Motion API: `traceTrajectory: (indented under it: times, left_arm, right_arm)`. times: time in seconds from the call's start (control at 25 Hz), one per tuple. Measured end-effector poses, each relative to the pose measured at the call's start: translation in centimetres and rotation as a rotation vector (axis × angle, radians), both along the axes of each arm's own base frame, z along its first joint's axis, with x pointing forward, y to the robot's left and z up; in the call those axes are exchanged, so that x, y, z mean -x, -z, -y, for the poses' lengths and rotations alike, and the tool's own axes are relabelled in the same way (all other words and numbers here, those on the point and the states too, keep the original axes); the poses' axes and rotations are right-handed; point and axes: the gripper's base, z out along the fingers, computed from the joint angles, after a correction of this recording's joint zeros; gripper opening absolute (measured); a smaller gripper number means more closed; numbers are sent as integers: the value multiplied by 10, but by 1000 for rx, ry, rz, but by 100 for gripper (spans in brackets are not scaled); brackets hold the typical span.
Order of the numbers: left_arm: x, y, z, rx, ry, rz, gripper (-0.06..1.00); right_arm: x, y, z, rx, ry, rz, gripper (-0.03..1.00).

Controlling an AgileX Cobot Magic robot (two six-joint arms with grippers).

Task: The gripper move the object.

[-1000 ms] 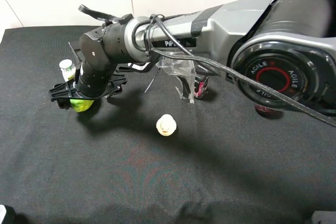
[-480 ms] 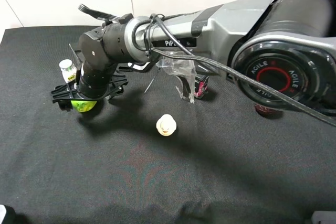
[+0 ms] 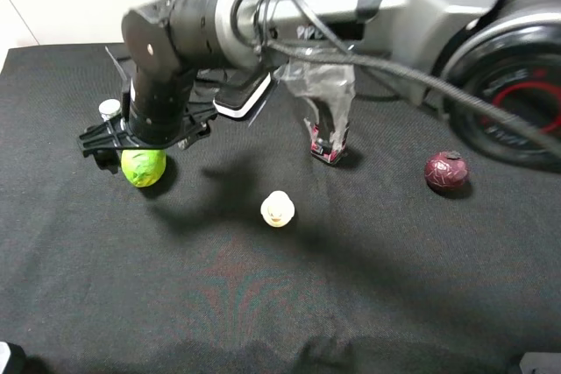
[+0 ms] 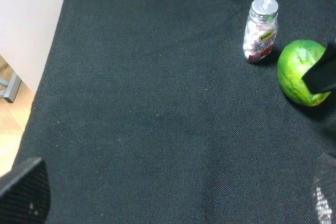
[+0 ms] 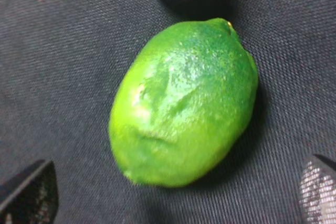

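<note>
- Exterior high: the right gripper [image 3: 138,148], reaching across, hangs directly over the green object [image 3: 143,167]. The object rests on the tabletop [image 3: 263,304] just beside a small bottle [image 3: 110,109], and that alignment suits a straight descent.
- Left wrist: the left gripper [image 4: 173,203] has its fingers [image 4: 23,192] spread wide and holds nothing. It is likely parked clear.
- Right wrist: fingers [image 5: 31,190] stand wide on either side of the object, not touching it.

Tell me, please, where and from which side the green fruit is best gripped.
Grip the green fruit across its narrow middle, coming straight down to pinch its two long flanks. It lies on its side, egg-shaped, so the short axis likely sits firmest; the small bottle stands close by one end, leaving little room lengthwise.
</note>
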Motion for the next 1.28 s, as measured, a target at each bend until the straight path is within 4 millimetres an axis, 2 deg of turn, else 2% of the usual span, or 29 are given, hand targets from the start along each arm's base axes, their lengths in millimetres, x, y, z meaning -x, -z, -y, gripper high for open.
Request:
traceTrajectory:
  times: [0.4, 0.92, 1.28]
  left_arm:
    - [0, 0, 0, 0, 0, 0, 100]
    - [0, 0, 0, 0, 0, 0, 100]
    - [0, 0, 0, 0, 0, 0, 100]
  right_arm:
    - [10, -45, 17, 70, -26, -29, 69]
    - [28, -104, 49, 189, -84, -62, 69]
    - [24, -149, 79, 178, -109, -27, 69]
